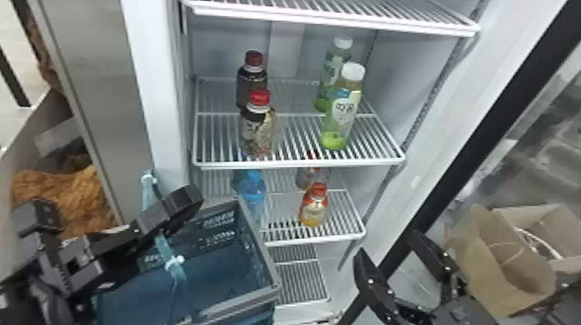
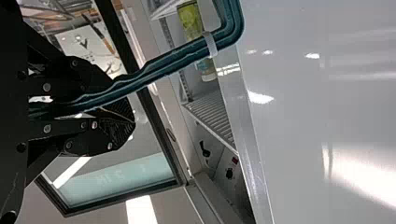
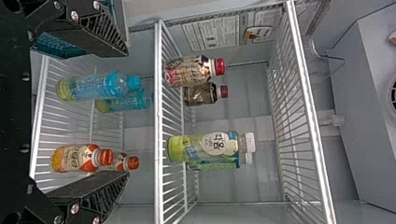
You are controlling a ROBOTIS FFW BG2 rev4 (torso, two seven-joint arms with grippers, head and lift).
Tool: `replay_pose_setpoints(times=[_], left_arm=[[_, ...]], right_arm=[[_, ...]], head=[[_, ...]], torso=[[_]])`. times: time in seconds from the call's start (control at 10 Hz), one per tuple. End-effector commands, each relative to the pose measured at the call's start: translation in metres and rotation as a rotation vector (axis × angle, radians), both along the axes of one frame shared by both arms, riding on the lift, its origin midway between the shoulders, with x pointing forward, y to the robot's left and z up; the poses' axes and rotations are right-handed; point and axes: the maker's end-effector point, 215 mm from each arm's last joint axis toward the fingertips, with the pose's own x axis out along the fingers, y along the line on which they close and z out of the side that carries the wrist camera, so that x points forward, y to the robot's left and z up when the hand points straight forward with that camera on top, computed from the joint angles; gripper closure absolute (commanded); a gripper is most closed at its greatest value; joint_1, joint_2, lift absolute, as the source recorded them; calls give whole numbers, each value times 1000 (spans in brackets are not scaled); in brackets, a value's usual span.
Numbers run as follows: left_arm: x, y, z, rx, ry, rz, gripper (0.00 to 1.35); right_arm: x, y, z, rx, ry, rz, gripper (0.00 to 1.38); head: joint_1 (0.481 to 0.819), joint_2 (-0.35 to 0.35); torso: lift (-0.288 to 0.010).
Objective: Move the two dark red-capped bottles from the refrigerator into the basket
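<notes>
Gaping wide and empty, the right fingers (image 3: 100, 30) could, if misaligned, topple the front red-capped bottle (image 1: 258, 134) into the rear bottle (image 1: 252, 82), both upright on the shelf (image 1: 298, 165) beyond them. The left fingers (image 2: 114, 135) clamp the basket handle (image 2: 163, 63).

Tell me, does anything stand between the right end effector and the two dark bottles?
Yes: the front bottle stands before the rear bottle and would likely block a straight reach to it. Nothing visible stands before the front one, though the open right end effector seems lower, so it may have to clear the shelf's front edge.
</notes>
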Motion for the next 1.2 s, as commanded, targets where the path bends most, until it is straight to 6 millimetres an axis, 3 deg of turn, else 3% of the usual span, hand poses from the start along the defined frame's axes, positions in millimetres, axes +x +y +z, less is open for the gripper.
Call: replay_pose_setpoints(times=[0.0, 0.8, 1.1], left_arm=[[0, 0, 0, 0, 0, 0, 1202], [1, 2, 0, 0, -1, 4, 1202], [1, 0, 1, -2, -3, 0, 1202]], right_arm=[[1, 0, 1, 3, -2, 0, 167], [3, 6, 0, 23, -2, 11, 167], [17, 35, -6, 50, -5, 96, 167]], head=[[695, -213], [695, -208], [695, -188]], torso=[[-34], [-34], [-34]])
